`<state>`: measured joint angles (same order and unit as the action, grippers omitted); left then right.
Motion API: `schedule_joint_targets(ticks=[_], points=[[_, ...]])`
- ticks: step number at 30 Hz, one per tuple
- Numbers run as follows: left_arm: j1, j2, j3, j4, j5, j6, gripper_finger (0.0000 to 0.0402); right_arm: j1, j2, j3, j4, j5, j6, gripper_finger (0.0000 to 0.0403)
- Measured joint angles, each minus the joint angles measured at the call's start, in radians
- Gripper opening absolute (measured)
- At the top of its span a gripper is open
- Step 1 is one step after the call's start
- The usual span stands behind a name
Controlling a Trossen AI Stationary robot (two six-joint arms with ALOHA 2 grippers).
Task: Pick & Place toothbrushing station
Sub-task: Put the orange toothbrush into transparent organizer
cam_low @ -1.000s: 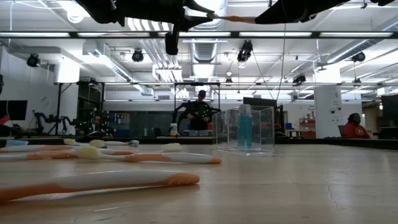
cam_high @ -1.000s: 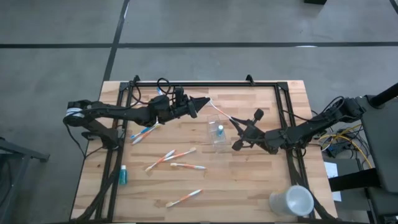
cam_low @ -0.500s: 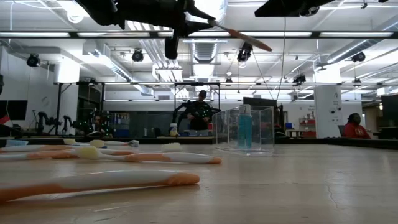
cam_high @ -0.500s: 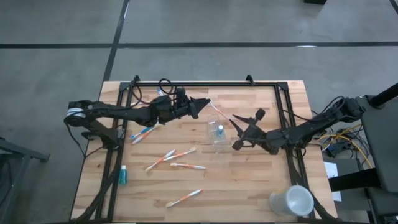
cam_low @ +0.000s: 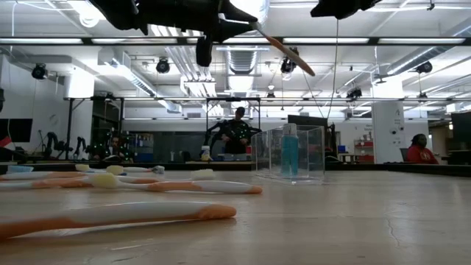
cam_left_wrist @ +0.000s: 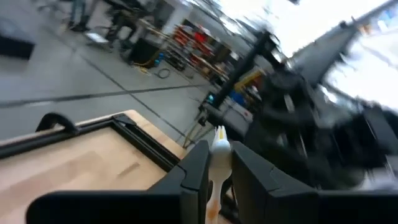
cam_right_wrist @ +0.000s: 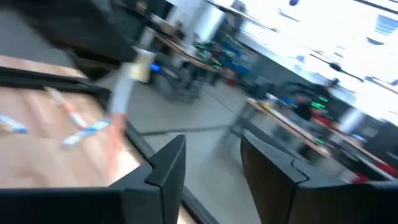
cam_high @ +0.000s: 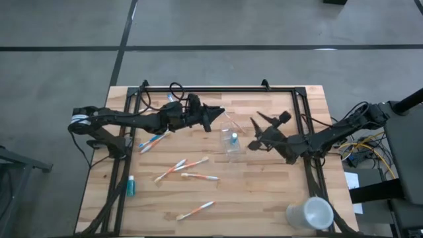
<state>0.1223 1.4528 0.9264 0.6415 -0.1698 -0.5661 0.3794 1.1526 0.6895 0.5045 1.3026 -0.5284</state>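
My left gripper hangs high over the table's middle, shut on a white-and-orange toothbrush. Just left of and below the brush's free end stands a small clear cup with a blue tube upright inside it. My right gripper hovers open to the right of the cup; the brush shows beyond its fingers, apart from them. Several more toothbrushes lie flat on the wood to the left. My left gripper pinches the toothbrush between its two fingers, close to one end. The fingers come roughly level from the table's left and lie along the brush. The brush sticks out past the fingertips, lifted clear, its orange free end slanting down toward the cup.
A larger white cup lies at the near right corner. A small blue-green item lies near the left edge. A blue-and-orange brush lies under the left arm. A black frame runs round the table.
My right gripper has opened and let go of the toothbrush, then risen and drawn back a little toward the table's right. My left gripper has rolled in place. The brush, level between both grippers before, now hangs from the left one alone with its free end dipped.
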Motion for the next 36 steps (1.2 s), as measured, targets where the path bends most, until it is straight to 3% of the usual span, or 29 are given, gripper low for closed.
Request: schedule_joint_targets(ticks=[7, 14, 29, 36], points=[[-0.001, 0.000, 0.000, -0.001, 0.133, 0.150, 0.0053, 0.000, -0.021, 0.025, 0.000, 0.105, -0.024, 0.0153], [-0.001, -0.001, 0.001, -0.002, 0.161, 0.168, 0.0053, 0.000, -0.055, 0.024, 0.000, 0.210, -0.060, 0.0143], [0.000, -0.002, 0.001, -0.103, 0.158, 0.406, 0.0053, -0.001, -0.145, 0.022, -0.002, 0.269, -0.100, 0.0136], [0.001, -0.002, 0.001, -0.106, 0.063, 0.557, 0.0053, -0.001, -0.155, 0.021, -0.002, 0.269, -0.098, 0.0130]])
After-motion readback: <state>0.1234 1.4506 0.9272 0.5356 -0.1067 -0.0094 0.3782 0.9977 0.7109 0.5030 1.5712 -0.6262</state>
